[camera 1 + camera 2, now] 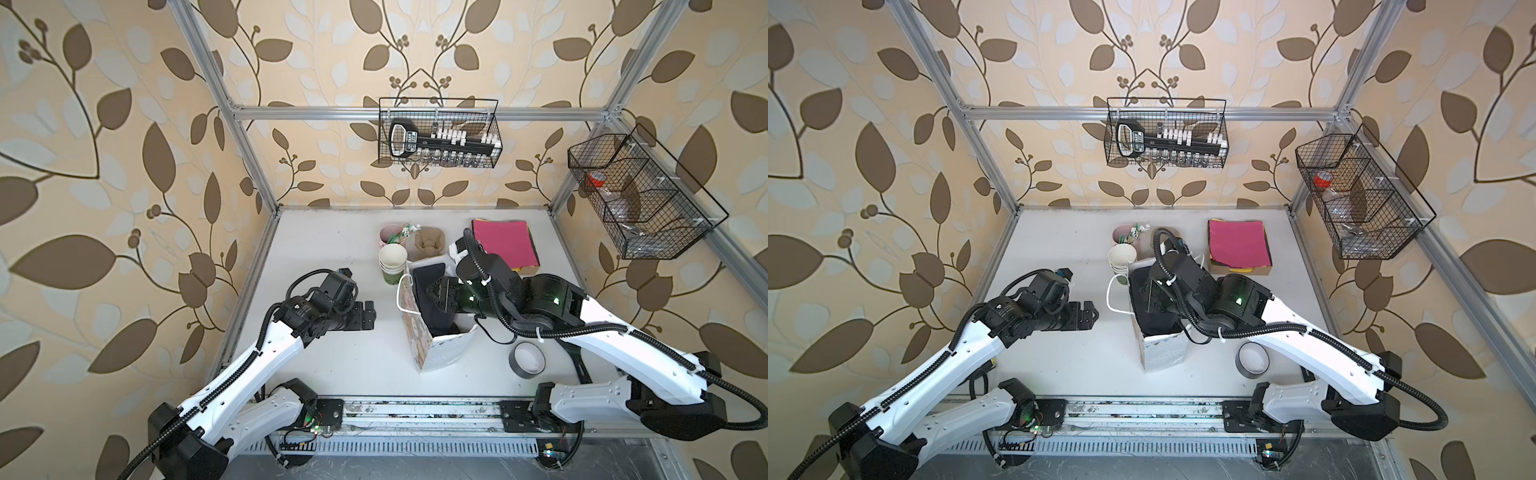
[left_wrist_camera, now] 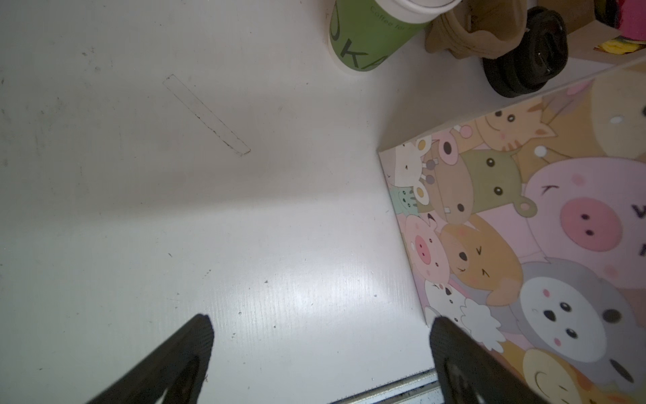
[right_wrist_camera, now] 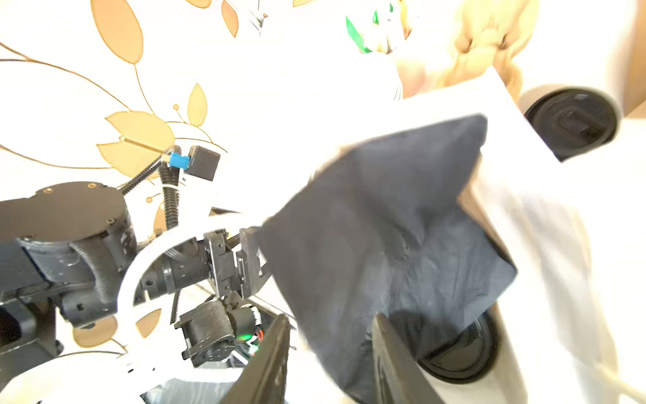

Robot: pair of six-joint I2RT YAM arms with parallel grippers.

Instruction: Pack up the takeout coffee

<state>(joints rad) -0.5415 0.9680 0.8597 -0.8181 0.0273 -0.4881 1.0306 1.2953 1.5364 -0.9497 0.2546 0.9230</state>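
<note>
Coffee cup (image 3: pixel 454 346) shows its black lid low inside the paper bag (image 3: pixel 507 105) in the right wrist view. It sits half under a dark cloth (image 3: pixel 384 227), below the right claw (image 3: pixel 330 318), whose fingers stand partly apart with only cloth seen between them.

In the left wrist view, the left claw (image 2: pixel 321 320) gapes wide over the white table (image 2: pixel 174 210), beside the bag.

In both top views the right claw is above the bag's mouth and the cup is hidden.

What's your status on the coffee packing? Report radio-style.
Left gripper open, beside gift bag. Right gripper open, above the bag. Takeout coffee in bag, not gripped. Dark tissue half over it.
</note>
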